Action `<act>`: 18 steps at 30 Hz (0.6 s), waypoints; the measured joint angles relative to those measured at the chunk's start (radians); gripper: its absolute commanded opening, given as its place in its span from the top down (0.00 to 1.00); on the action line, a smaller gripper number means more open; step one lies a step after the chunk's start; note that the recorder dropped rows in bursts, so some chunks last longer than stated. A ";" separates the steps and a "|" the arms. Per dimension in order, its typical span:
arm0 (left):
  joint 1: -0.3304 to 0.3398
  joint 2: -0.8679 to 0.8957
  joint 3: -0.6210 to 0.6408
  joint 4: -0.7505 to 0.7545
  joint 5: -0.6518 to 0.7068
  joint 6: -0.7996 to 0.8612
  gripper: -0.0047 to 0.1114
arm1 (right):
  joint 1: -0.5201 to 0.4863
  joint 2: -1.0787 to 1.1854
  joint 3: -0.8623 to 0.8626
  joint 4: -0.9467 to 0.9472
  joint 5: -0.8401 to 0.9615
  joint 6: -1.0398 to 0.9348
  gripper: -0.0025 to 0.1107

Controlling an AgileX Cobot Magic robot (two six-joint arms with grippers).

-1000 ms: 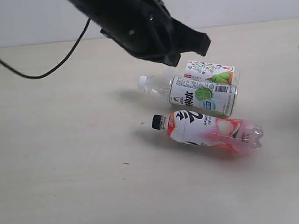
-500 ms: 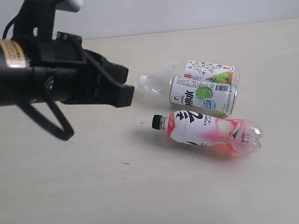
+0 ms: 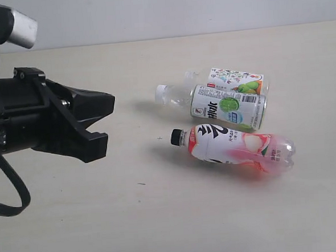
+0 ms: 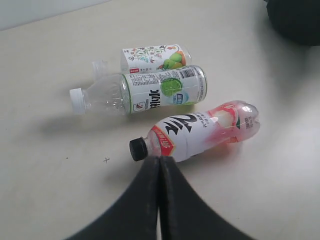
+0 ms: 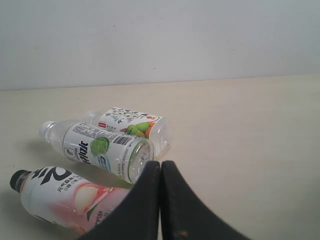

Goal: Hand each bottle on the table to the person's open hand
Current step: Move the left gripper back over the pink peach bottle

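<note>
**On the left of the table (image 3: 162,218), our left claw (image 4: 160,161) is squaring up to the bottles**

Over on that left side we are now holding the left arm well above the table, with its claw pointing toward three bottles. A second ago it was hanging above them at the back, so it has been swinging out to the side. We are keeping the claw pressed shut and gripping nothing. Its tips are sitting well clear of the black cap (image 4: 138,149) of the pink bottle (image 3: 238,147).

Behind that one, the lime-label bottle (image 3: 227,106) is lying on its side against the patterned white-orange bottle (image 3: 236,80). None of the three has been shifting.

Our right claw (image 5: 160,165) is likewise closed and empty, facing the bottles from the other side.

We are seeing no open hand in any view. We are reading this as the approach to the next pickup, probably the pink bottle — and the claw is going to need opening before it closes in.
</note>
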 measured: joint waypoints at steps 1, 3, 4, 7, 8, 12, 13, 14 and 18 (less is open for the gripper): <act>0.000 0.000 0.000 0.000 -0.005 0.006 0.96 | 0.000 0.000 0.000 0.000 0.000 0.000 0.98; 0.000 0.000 0.000 0.000 -0.017 0.008 0.96 | 0.000 0.000 0.000 0.000 0.000 0.000 0.98; 0.000 0.000 0.000 0.000 -0.017 0.008 0.96 | 0.000 0.000 0.000 0.000 0.000 0.000 0.98; 0.000 0.000 0.000 0.000 -0.017 0.012 0.96 | 0.000 0.000 0.000 0.000 0.000 0.000 0.98; 0.000 0.000 0.000 0.000 -0.019 0.012 0.96 | 0.000 0.000 0.000 0.000 0.000 0.000 0.98; 0.000 0.000 0.000 0.000 -0.019 0.012 0.96 | 0.000 0.000 0.000 0.000 0.000 0.000 0.98; 0.000 0.000 0.000 0.000 -0.019 0.012 0.96 | 0.000 0.000 0.000 0.000 0.000 0.000 0.98; 0.000 0.000 0.000 0.000 -0.019 0.012 0.96 | 0.000 0.000 0.000 0.000 0.000 0.000 0.98; 0.000 0.000 0.000 0.000 -0.019 0.012 0.96 | 0.000 0.000 0.000 0.000 0.000 0.000 0.98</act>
